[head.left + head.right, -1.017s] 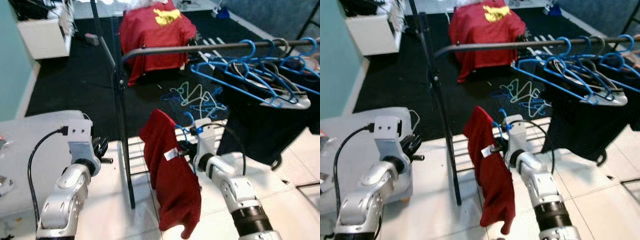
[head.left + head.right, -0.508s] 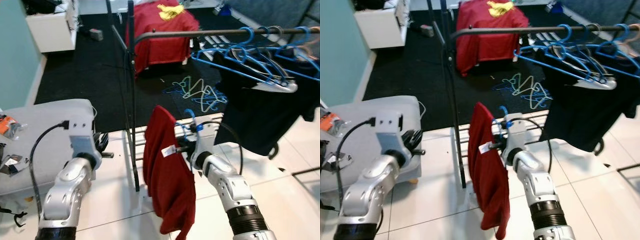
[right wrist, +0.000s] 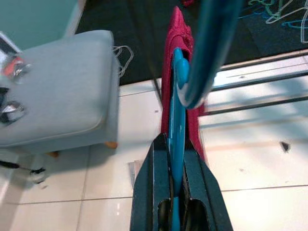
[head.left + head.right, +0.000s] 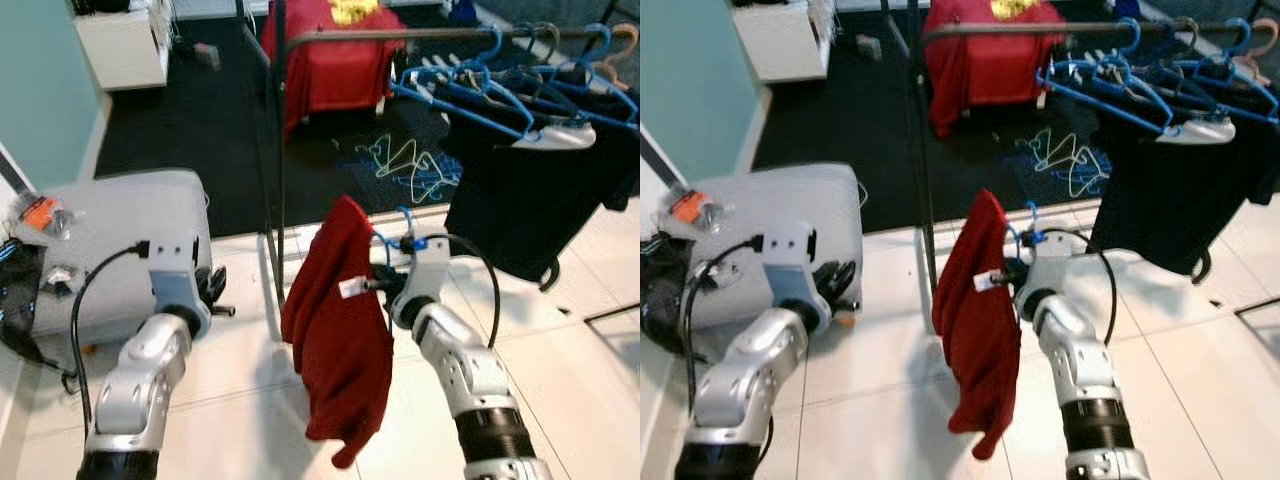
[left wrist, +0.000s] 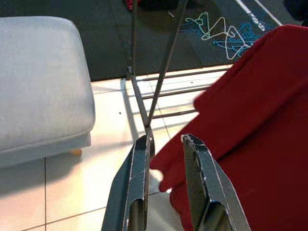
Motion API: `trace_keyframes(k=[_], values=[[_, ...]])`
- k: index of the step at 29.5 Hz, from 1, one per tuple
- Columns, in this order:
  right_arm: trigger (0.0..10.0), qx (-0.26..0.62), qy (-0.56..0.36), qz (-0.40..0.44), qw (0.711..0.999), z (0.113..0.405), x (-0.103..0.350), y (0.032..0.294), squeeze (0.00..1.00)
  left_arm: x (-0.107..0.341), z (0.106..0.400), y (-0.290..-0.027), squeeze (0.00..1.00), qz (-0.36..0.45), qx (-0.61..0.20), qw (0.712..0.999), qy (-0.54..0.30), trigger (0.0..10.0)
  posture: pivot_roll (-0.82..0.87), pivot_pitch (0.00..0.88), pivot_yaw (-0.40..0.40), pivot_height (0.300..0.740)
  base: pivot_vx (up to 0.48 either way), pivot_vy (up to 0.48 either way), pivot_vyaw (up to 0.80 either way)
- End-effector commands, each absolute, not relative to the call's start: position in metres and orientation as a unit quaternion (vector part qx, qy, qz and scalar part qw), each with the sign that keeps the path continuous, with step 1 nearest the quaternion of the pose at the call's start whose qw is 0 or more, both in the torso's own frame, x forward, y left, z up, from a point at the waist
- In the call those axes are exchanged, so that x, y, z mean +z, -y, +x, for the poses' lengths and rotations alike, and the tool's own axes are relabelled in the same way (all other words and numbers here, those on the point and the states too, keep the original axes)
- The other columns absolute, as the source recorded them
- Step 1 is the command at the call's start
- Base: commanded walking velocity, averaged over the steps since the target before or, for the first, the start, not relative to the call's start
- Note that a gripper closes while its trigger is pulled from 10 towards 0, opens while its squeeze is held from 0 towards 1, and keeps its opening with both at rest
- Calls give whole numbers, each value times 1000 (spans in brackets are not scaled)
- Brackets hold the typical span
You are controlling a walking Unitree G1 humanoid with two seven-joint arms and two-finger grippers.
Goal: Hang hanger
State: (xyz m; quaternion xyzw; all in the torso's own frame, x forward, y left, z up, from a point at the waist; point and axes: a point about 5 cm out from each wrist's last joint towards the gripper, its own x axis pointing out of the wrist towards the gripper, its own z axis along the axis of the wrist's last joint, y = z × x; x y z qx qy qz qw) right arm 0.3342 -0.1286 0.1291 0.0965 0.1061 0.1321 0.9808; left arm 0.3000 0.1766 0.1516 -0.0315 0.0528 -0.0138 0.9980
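Observation:
A blue hanger point(image 3: 179, 91) carries a red garment point(image 4: 335, 340) that droops toward the white tile floor. My right gripper point(image 4: 385, 287) is shut on the hanger's shaft, and its fingers point(image 3: 154, 173) press on both sides of the blue plastic. The hanger's hook point(image 4: 405, 222) points up, well below the dark rack rail point(image 4: 420, 35). That rail holds several blue hangers point(image 4: 500, 95) and a black garment point(image 4: 530, 200). My left gripper point(image 4: 213, 290) hovers low at the left, open with nothing between its fingers point(image 5: 139, 183), just left of the red cloth point(image 5: 260, 120).
The rack's upright pole point(image 4: 278, 150) stands just behind the garment, with low cross bars point(image 5: 178, 91) at its foot. A grey ottoman point(image 4: 110, 240) sits at the left with clutter point(image 4: 35, 215) on it. Loose hangers point(image 4: 410, 170) lie on dark carpet. A red-covered seat point(image 4: 330, 60) stands behind.
The whole view has shifted, with the rack and ottoman now farther off and more tile floor in front. My right gripper keeps its hold on the hanger. The left arm holds its pose.

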Motion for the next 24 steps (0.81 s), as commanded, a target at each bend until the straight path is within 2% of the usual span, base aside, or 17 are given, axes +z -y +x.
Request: trace_keyframes(k=[1,12,24], values=[[10000,137,-94,102,981,334,133,126,0,144,298,-177,0,-34,-14,997,-69,10000,30,111,-24,740,-266,0,0],[10000,135,-97,105,981,333,130,125,0,141,297,-171,0,-15,-24,996,-87,10000,33,94,-17,740,-48,0,0],[10000,126,-103,114,980,329,124,128,0,140,296,-177,0,1,-17,995,-97,10000,42,88,5,740,0,0,0]])
